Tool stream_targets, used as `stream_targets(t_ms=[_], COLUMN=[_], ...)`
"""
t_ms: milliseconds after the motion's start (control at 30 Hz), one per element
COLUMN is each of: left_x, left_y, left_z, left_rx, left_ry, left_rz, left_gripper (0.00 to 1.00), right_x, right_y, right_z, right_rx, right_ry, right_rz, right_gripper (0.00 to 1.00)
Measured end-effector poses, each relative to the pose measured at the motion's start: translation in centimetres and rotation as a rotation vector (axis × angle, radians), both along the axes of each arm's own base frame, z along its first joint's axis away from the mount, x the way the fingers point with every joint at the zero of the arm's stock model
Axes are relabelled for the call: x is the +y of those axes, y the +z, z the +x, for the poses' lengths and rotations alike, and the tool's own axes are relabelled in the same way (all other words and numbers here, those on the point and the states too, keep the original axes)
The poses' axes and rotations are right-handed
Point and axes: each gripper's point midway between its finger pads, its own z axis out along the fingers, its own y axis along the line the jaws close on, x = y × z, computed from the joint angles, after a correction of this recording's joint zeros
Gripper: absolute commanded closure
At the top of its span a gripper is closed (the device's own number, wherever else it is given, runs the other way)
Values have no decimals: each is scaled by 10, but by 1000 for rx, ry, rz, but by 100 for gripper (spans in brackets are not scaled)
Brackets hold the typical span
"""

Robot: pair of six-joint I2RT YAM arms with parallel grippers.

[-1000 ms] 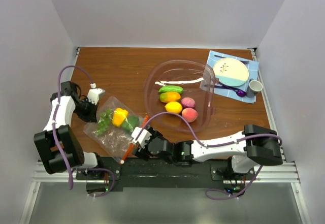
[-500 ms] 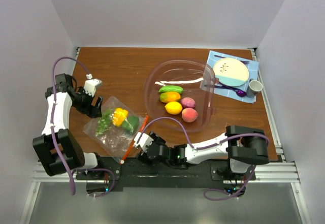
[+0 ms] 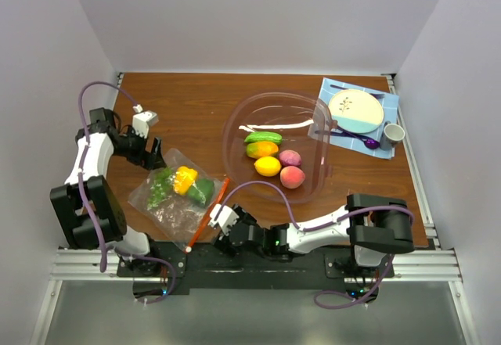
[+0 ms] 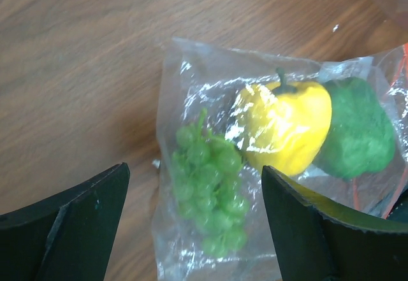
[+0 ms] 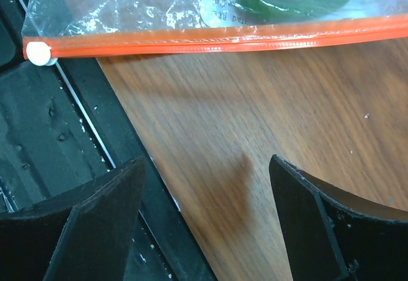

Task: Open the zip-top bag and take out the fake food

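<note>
left claw (image 4: 194,169) and right claw (image 5: 208,160) gape wide, empty; zip-top bag (image 3: 176,212) seemingly zipped.

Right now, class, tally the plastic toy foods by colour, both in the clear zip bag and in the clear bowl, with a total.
Green: 3 (long cucumber, grape bunch, lumpy vegetable)
Yellow: 2 (round lemon, bell pepper)
Orange: 1 (oval mango)
Pink: 2 (round peach, smaller darker fruit)
Total: 8
</note>
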Motion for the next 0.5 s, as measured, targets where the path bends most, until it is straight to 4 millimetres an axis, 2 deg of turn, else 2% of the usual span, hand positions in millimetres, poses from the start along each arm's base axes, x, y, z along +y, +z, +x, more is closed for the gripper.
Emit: stream_targets(t_ms=[167,300,333,400,433,500], left_x=[-13,-10,-9,-7,-7,-9], left_y=[-12,-21,-23,-27,-29,-32], left_z=[8,16,19,23,25,25], left_rx=[19,18,15,17,19,29], left_ry=[-34,-16,-9,6,11,5], left_rz=[-41,-35,-32,-32,-35,-50], left_gripper=[17,25,41,60,77,91], right_x=[0,0,0,0,1,2], right_y=[0,1,1,3,4,7], right_z=[0,0,0,0,0,0], right_rx=[6,7,8,10,10,11], right_ry=[-5,-6,-7,-8,-9,-11], right_rz=[7,10,12,20,25,36], right_gripper=[18,18,18,18,18,18])
